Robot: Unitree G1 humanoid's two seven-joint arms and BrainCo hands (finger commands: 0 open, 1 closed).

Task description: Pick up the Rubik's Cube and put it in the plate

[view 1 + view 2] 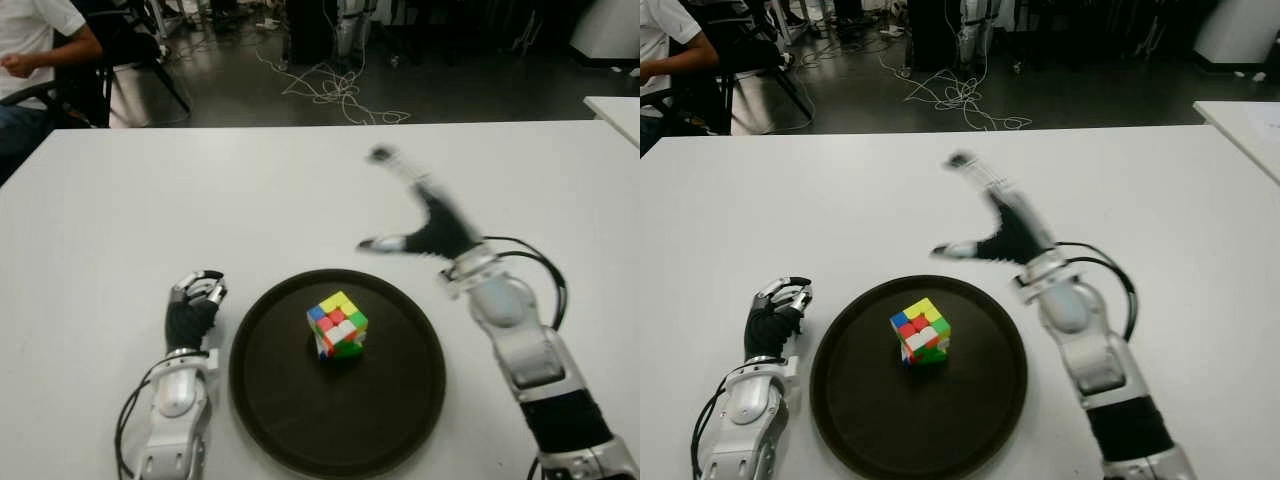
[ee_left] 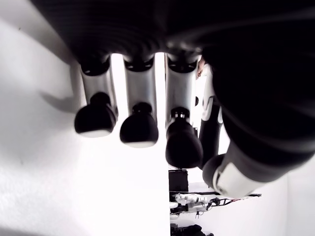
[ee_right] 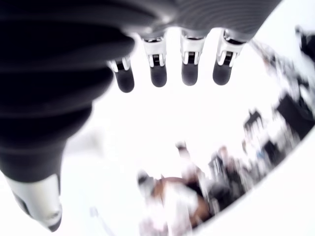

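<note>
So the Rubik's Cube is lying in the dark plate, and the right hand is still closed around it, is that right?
Not quite. The Rubik's Cube does lie in the dark plate, but the right hand is not closed around it: the left eye view shows it open, beyond the plate's rim and clear of the cube.

Left hand (image 2: pixel 162 128): curled fingertips (image 2: pixel 139 129) pointing sideways over white table (image 2: pixel 59 196), holding nothing; dark equipment (image 2: pixel 189 216) showing beyond the far edge.
</note>
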